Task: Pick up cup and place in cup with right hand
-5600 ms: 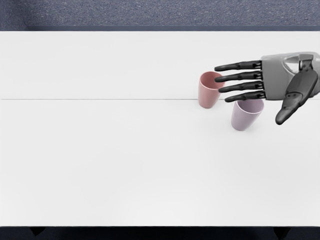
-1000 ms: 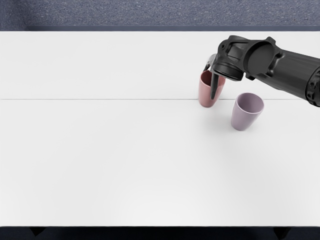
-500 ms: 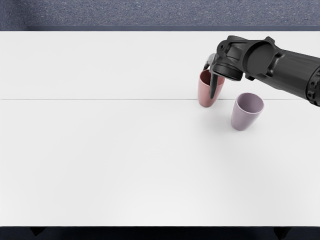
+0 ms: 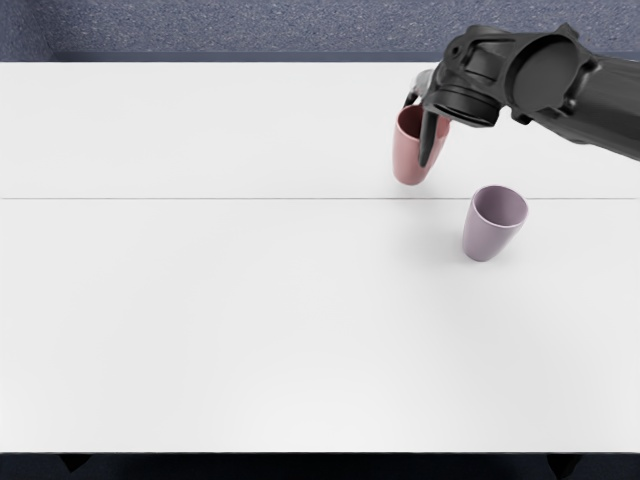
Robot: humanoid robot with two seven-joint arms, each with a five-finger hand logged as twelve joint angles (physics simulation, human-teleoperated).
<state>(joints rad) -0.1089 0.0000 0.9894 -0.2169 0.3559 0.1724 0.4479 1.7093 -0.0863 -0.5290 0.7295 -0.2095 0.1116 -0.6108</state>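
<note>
My right hand [image 4: 420, 130] comes in from the right edge and is shut on the pink cup [image 4: 408, 160], with one dark finger down its near right side. The forearm and wrist cover much of the hand, and the other fingers are mostly hidden. The pink cup is upright, its rim toward the camera, behind and to the left of the purple cup [image 4: 486, 236]. That purple cup stands upright on the table, mouth up, and nothing touches it. My left arm is out of view.
The white table [image 4: 220, 300] fills most of the view, with a thin seam running across it. Behind its back edge lies a speckled blue-grey surface [image 4: 250, 28].
The right hand has turned over since the earliest frame and closed on the pink cup. In the last half second, hand and cup moved up the picture together. The purple cup stayed put.
</note>
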